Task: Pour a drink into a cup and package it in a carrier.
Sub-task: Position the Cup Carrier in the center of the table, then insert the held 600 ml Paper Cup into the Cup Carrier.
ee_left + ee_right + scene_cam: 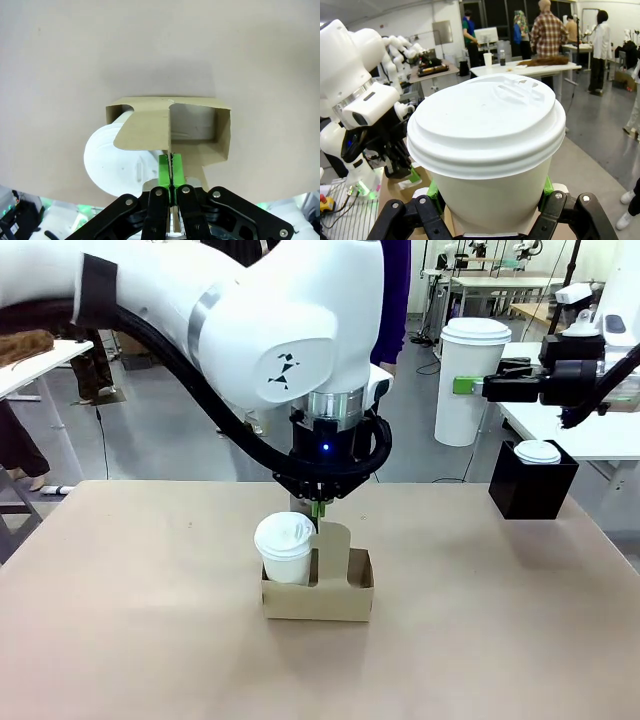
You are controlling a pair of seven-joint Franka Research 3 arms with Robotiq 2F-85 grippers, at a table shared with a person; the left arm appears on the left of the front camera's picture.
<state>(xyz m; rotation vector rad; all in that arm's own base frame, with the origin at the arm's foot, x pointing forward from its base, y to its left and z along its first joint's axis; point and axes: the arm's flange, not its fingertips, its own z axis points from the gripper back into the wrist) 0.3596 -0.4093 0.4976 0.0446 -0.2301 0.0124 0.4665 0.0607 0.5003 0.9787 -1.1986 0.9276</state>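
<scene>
One lidded cup [285, 548] sits in the carrier [318, 598], left fingers [165, 170] pinched on its handle [333, 540]; right fingers [461, 386] clasp a second cup [474, 390], probably for the free slot [357, 568]

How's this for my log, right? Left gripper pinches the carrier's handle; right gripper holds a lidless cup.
No: the cup in the right gripper wears a lid, per the right wrist view. The left gripper does pinch the carrier by its handle.

Points straight down over the carrier [318, 598] with left gripper [318, 508], jaws pinched closed on its upright handle. Holds right gripper [462, 386] level, well right of the carrier, clamped around a lidded cup [476, 390].
</scene>
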